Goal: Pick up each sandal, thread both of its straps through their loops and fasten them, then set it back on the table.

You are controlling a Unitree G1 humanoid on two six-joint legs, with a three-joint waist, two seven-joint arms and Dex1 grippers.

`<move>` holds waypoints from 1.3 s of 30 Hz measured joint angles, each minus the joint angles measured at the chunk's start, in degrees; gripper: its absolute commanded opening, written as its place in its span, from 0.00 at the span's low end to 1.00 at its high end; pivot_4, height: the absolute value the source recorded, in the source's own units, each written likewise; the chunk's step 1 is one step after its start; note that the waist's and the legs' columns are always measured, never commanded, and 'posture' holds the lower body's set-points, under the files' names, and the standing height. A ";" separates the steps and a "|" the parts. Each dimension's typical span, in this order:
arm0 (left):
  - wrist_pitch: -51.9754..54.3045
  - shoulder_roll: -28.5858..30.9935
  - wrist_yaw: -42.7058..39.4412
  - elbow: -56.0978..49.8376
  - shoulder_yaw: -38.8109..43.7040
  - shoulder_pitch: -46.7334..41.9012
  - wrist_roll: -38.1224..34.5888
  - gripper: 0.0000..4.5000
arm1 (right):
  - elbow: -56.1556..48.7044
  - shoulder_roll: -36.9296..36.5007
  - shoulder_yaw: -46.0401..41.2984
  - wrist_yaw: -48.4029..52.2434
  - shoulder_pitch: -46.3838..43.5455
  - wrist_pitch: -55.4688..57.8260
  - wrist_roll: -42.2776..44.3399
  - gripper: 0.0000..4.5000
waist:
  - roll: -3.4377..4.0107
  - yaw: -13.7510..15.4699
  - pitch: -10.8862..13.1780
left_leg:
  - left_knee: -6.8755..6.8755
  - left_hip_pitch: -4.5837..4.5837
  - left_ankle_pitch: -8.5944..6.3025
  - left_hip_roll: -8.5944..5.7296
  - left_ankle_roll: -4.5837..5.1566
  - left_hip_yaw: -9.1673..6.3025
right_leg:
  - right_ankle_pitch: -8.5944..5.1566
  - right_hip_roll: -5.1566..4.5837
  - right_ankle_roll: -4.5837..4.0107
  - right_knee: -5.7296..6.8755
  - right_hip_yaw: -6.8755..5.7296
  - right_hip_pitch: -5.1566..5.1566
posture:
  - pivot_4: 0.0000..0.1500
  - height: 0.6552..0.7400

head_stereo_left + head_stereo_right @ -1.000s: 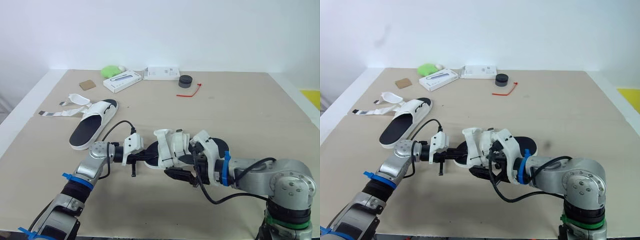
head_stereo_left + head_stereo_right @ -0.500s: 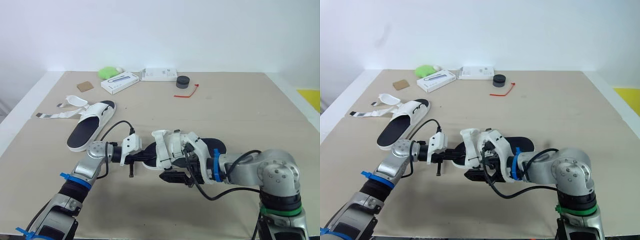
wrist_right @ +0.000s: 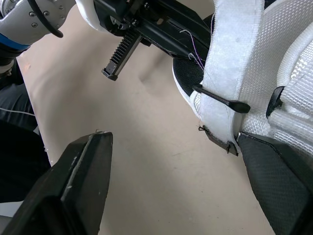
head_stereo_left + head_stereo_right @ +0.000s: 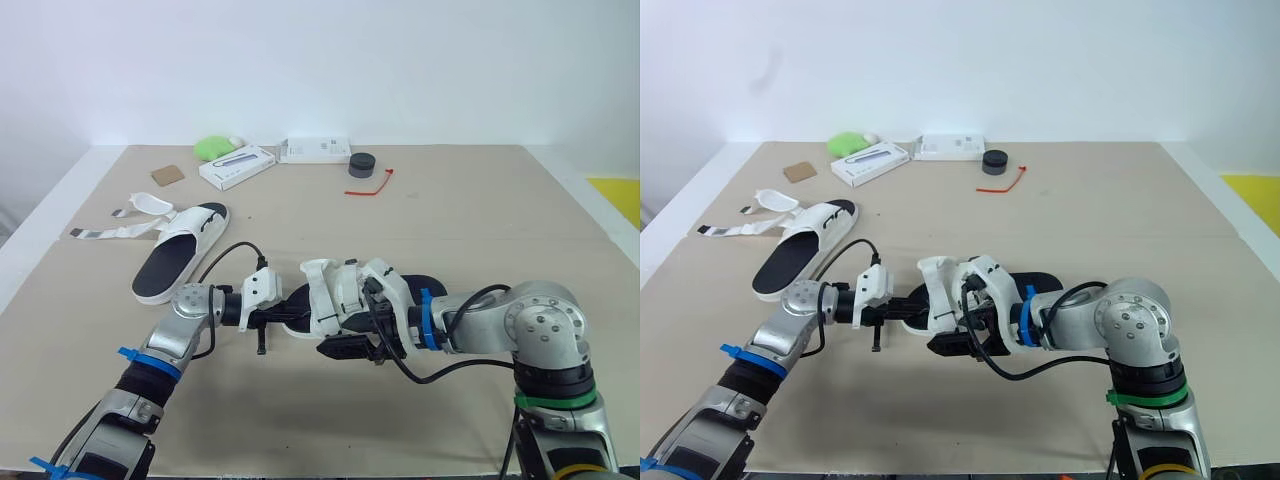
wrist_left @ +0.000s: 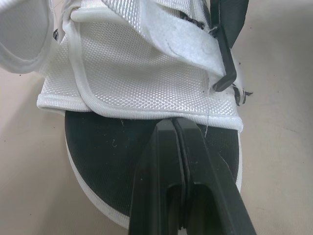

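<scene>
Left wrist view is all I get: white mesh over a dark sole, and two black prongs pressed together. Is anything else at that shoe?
Observer: Yes. The right gripper is at that sandal too, coming in from the robot's right, its fingers spread wide.
Visitor: Is it the only shoe there?
Observer: No. A second sandal lies on the table, off to the robot's left, with its straps loose and trailing.
Visitor: Anything else on the table?
Observer: Near the far edge there are two white boxes, a green lump, a black puck and a red tie.
</scene>
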 measured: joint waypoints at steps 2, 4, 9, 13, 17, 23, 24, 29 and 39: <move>0.00 0.00 0.00 -0.06 0.02 0.01 0.00 0.00 | 0.87 0.04 0.01 -0.50 -0.34 -0.01 -0.54 0.58 | 0.01 0.00 0.01 | 0.00 -0.02 0.00 0.00 0.00 0.03 | 0.00 -0.02 0.00 0.00 0.04 -0.05 | 1.00 1.00; 0.00 0.00 -0.11 -0.21 0.05 0.12 0.00 0.00 | 1.11 0.03 0.02 -0.87 -0.37 -0.01 -0.71 0.42 | 0.02 0.01 0.00 | -0.02 -0.02 0.00 -0.01 -0.01 0.08 | 0.00 -0.02 0.00 0.00 0.10 -0.07 | 1.00 1.00; 0.00 -0.03 -0.14 -0.23 0.25 0.19 0.00 0.00 | 2.88 -0.04 1.26 -3.75 -1.90 0.02 -2.31 0.01 | 0.10 0.00 0.01 | -0.07 -0.02 -0.01 0.00 -0.01 0.11 | 0.01 0.02 -0.02 0.00 0.16 -0.17 | 1.00 1.00; 0.00 -0.25 -0.03 -0.22 0.28 0.22 0.00 0.00 | 3.92 -0.01 1.59 -4.36 -2.55 0.04 -2.07 0.01 | 0.10 -0.02 0.01 | -0.07 -0.01 -0.01 0.01 -0.01 0.12 | 0.01 0.02 -0.03 0.00 0.19 -0.22 | 1.00 1.00; 0.00 -0.27 0.41 -0.23 0.42 0.40 0.00 0.00 | 6.69 0.32 0.94 -5.50 -2.97 0.03 0.35 0.01 | 0.09 -0.05 0.02 | -0.07 0.00 -0.01 0.03 -0.02 0.12 | 0.02 0.02 -0.03 0.00 0.21 -0.29 | 1.00 1.00; -0.03 -1.14 0.29 -0.71 0.48 0.42 -0.07 0.00 | 11.10 0.41 -0.27 -6.39 -2.81 -0.22 11.40 0.01 | 0.30 0.23 0.12 | -0.06 -0.42 0.02 -0.15 0.04 0.20 | 0.07 -0.01 0.05 0.00 0.28 -0.50 | 1.00 1.00; -0.03 -1.30 -0.17 -0.99 0.47 0.41 -0.09 0.00 | 11.09 -1.52 -0.05 -6.70 -2.31 -1.20 15.27 0.01 | 0.29 0.27 0.12 | -0.06 -0.53 0.02 -0.24 0.04 0.16 | 0.08 -0.02 0.09 0.00 0.29 -0.51 | 1.00 1.00; -0.09 -2.13 -0.91 -1.44 0.47 0.41 -0.23 0.00 | 9.61 -11.24 5.26 -9.09 -1.07 -9.23 30.10 0.01 | 0.33 0.60 0.31 | -0.05 -0.87 -0.02 -0.54 0.11 -0.06 | -0.11 -0.09 0.33 -0.03 0.30 -0.56 | 1.00 1.00; -0.09 -2.79 -0.16 -1.24 0.47 0.34 -0.17 0.00 | 4.21 -16.43 12.66 -6.47 -1.89 -20.04 37.84 0.01 | -0.04 0.64 0.55 | 0.11 -0.92 -0.03 -0.63 0.12 -0.17 | -0.13 -0.19 0.38 -0.10 0.34 -0.44 | 1.00 1.00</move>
